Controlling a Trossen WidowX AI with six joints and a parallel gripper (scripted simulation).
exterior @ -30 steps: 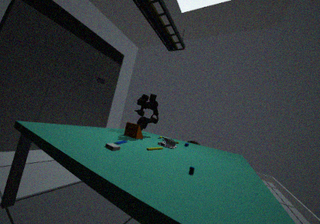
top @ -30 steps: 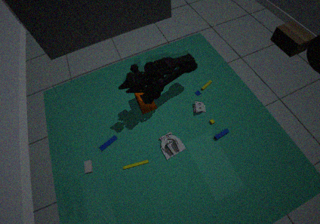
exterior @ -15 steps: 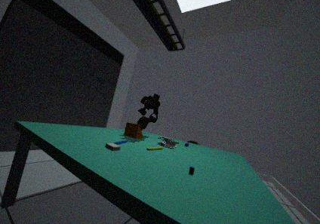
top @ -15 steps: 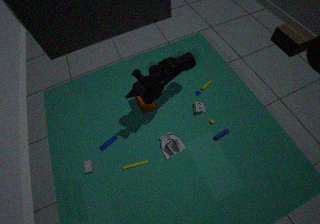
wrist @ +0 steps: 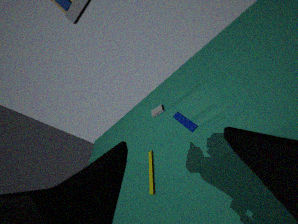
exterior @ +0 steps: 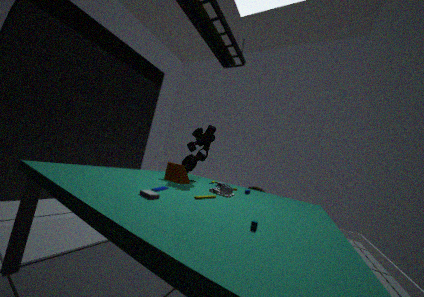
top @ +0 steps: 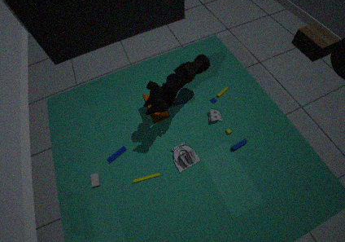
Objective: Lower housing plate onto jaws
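The grey-white jaw assembly (top: pixel 185 156) (exterior: pixel 221 190) lies on the green table, with two dark curved shapes inside its outline. A smaller pale piece with dark spots (top: pixel 215 116) lies apart from it, farther back to the right in the top view; it may be the housing plate, but I cannot tell surely. The jaw stubs and pins are too small to make out. My gripper (top: pixel 147 96) (exterior: pixel 193 139) (wrist: pixel 174 139) is open and empty, raised above the table near the orange block, well away from the assembly. Neither pale part shows in the wrist view.
An orange block (top: pixel 160 116) (exterior: pixel 176 173) stands beneath the arm. A blue bar (top: pixel 116 154) (wrist: pixel 185 122), a yellow bar (top: pixel 146 178) (wrist: pixel 151 172) and a white block (top: pixel 94 180) (wrist: pixel 157 110) lie left of the assembly. Another blue bar (top: pixel 238 144) and a yellow cube (top: pixel 229 131) lie right.
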